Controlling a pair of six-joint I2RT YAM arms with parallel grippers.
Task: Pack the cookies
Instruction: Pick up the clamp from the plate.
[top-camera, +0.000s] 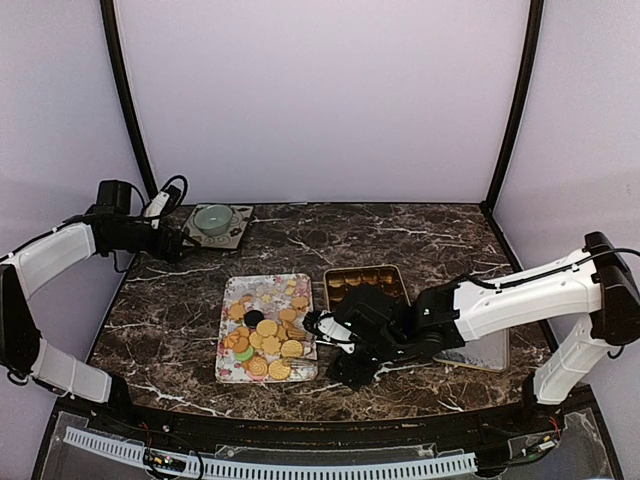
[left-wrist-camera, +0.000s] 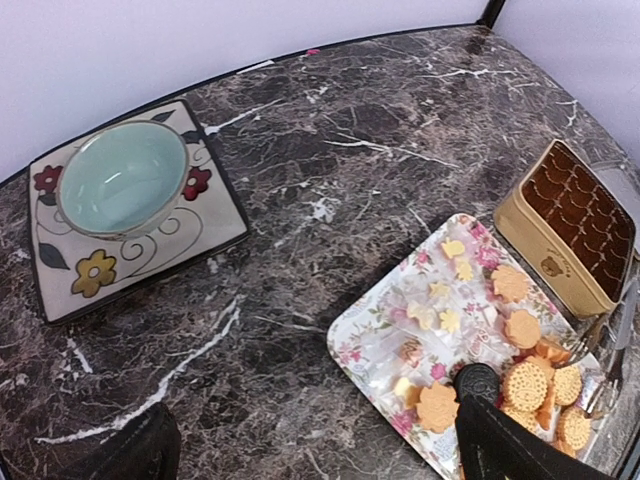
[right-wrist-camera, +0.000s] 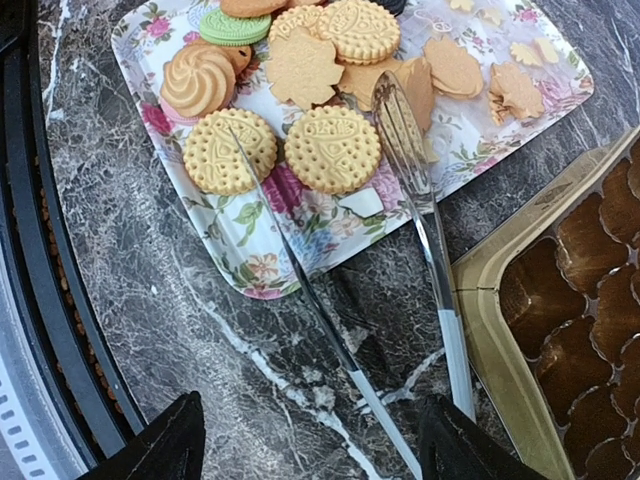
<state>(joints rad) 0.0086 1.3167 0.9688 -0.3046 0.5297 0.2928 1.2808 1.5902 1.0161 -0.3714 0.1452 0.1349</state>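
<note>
The cookies (top-camera: 268, 340) lie heaped on a flower-patterned tray (top-camera: 232, 295); most are golden rounds (right-wrist-camera: 330, 150), with one green and one dark. Metal tongs (right-wrist-camera: 420, 190) rest with their tips on the tray's near corner (right-wrist-camera: 250, 250), and their white handles run back between the fingers (right-wrist-camera: 165, 450) of my right gripper (right-wrist-camera: 318, 455). Those jaws stand wide, and the left finger is well clear of the tongs. The gold tin (right-wrist-camera: 490, 300) with brown paper cups sits just right of the tongs. My left gripper (left-wrist-camera: 320, 460) hovers open and empty over bare marble, left of the tray (left-wrist-camera: 380, 330).
A pale green bowl (top-camera: 214, 216) sits on a square flowered plate (top-camera: 238, 236) at the back left, near my left gripper (top-camera: 185, 243). A silvery flat lid (top-camera: 485, 350) lies under my right forearm. The tin (top-camera: 330, 272) stands close beside the tray.
</note>
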